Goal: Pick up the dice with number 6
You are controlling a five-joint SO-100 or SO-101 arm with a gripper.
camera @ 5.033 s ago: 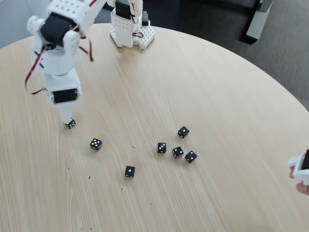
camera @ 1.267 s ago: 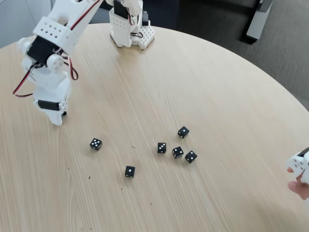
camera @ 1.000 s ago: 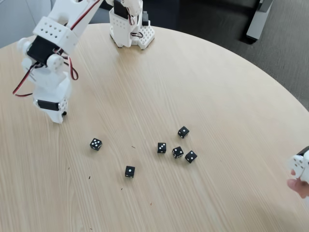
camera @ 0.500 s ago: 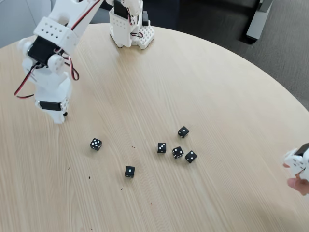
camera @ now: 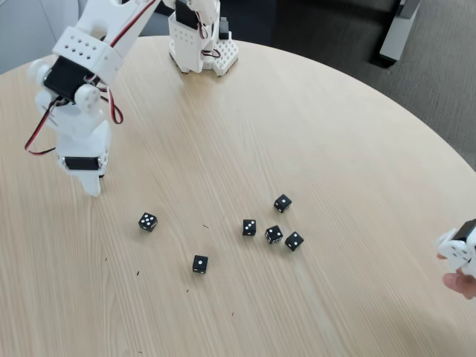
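My white gripper (camera: pixel 94 183) hangs over the left part of the round table in the fixed view, pointing down. Its fingers are drawn together. A small dark sliver, the dice with number 6 (camera: pixel 102 174), shows at the gripper's right edge; the rest of it is hidden by the white fingers, so no pips can be read. This die lies on the table at the gripper.
Several black dice lie mid-table: a three-pip die (camera: pixel 148 222), a one-pip die (camera: pixel 200 263), and a cluster around (camera: pixel 274 234). The arm's base (camera: pixel 201 44) stands at the far edge. A hand (camera: pixel 462 282) holds a white part at the right edge.
Five seconds ago the die sat at the gripper's tip on the table; it has since shifted up-left across the table. In the last second the gripper drifted slightly down.
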